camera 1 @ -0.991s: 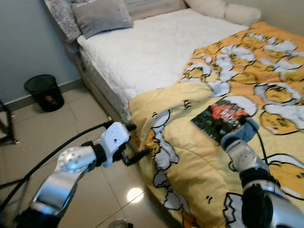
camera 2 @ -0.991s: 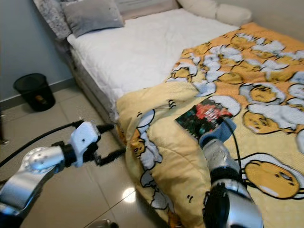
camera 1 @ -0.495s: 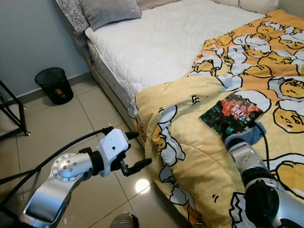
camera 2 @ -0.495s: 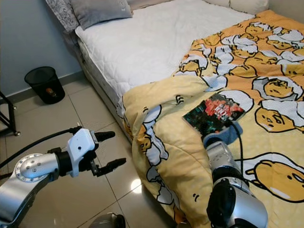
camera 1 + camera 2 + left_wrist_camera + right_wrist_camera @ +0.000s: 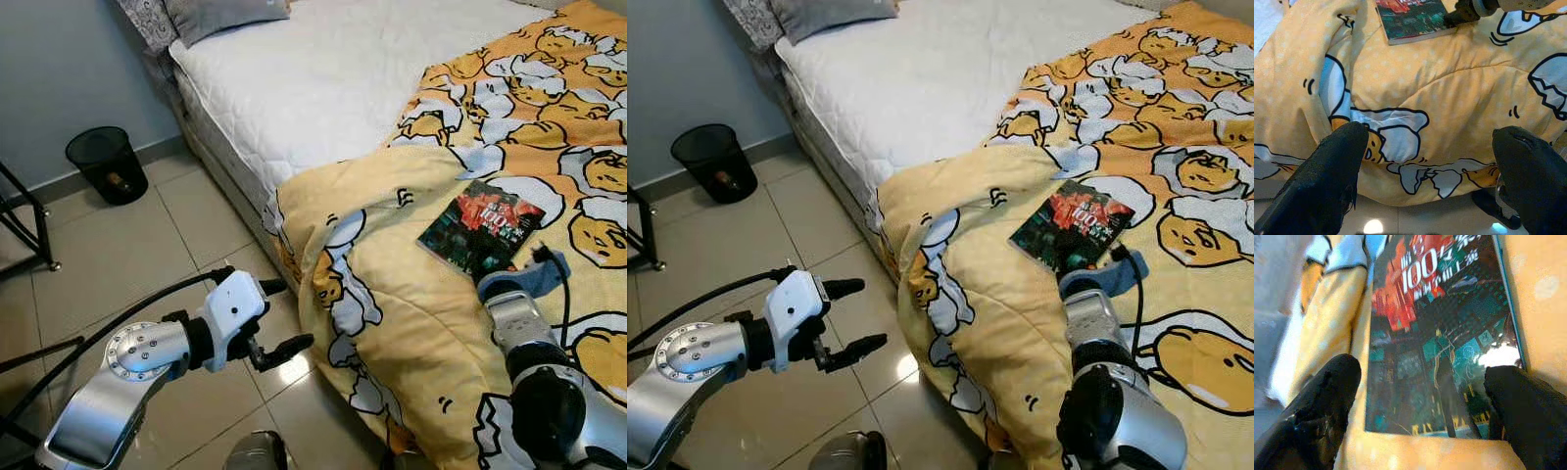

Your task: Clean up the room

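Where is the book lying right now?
The book lies flat on the yellow cartoon-print blanket on the bed, on the robot's right, just beyond the open right gripper, whose fingers straddle its near edge.

A bedroom in a home.

A bed [image 5: 323, 88] with a white quilted mattress cover stands against a pale blue-grey wall [image 5: 59, 78], with a grey pillow [image 5: 220, 12] at its head. A yellow duvet [image 5: 411, 294] printed with cartoon egg figures is rumpled over the near side and hangs toward the glossy beige floor tiles [image 5: 118, 255]. A book [image 5: 482, 225] lies on the duvet. A black mesh waste bin [image 5: 105, 164] sits on the floor by the wall.
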Available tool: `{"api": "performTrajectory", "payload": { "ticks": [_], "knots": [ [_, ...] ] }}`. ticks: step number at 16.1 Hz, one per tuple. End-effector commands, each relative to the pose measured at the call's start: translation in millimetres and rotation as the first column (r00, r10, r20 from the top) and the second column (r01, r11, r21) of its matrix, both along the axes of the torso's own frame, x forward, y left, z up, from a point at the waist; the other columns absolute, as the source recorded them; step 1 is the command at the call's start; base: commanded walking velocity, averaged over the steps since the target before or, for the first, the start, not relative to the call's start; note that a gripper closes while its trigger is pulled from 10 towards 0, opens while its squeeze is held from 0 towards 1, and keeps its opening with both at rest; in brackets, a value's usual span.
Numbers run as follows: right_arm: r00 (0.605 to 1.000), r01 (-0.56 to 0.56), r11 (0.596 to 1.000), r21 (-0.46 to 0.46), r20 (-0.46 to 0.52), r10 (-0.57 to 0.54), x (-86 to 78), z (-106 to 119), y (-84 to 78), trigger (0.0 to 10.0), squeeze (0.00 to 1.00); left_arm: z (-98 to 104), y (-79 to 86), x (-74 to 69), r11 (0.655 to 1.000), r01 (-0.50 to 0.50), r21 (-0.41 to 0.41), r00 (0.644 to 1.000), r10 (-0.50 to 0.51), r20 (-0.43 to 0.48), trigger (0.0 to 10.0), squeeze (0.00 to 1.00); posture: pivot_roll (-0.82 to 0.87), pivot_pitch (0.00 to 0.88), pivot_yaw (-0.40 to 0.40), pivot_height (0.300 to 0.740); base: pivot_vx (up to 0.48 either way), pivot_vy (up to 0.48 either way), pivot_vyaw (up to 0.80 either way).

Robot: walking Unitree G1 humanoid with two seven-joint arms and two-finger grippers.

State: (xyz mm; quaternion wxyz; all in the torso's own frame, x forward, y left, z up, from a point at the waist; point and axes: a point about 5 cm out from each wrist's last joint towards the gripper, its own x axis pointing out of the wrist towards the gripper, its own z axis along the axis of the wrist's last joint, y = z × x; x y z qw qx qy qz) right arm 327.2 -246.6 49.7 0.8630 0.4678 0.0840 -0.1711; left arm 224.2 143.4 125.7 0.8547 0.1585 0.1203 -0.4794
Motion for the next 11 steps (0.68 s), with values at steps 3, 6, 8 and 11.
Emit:
{"api": "performTrajectory", "payload": {
  "ticks": [3,6,8,11],
  "knots": [
    [0.99,0.052,0.998,0.045,0.125,-0.058,3.7,14.6,-13.1,10.0,0.0,1.6,-1.7,-2.9,1.0,0.028,0.004,1.0,-0.028,-0.009,10.0,0.75,0.15,0.145,0.076,0.74,0.0,0.0,0.0],
    [0.988,0.059,0.998,0.031,0.141,-0.062,0.7,16.5,-22.8,10.0,0.0,2.2,-3.3,-1.3,0.999,0.033,0.004,0.999,-0.033,-0.008,10.0,0.75,0.15,0.138,0.078,0.74,0.0,0.0,0.0],
    [0.989,0.074,0.997,0.015,0.125,-0.075,-3.4,14.4,-29.8,10.0,0.0,2.2,-3.7,0.1,0.999,0.037,0.005,0.999,-0.037,-0.006,10.0,0.75,0.15,0.136,0.079,0.74,0.0,0.0,0.0],
    [0.996,0.035,0.999,-0.006,0.08,-0.035,-8.7,6.2,-29.2,10.0,0.0,2.6,-4.3,0.6,0.999,0.041,0.005,0.999,-0.041,-0.005,10.0,0.75,0.15,0.134,0.079,0.74,0.0,0.0,0.0]
  ]
}}
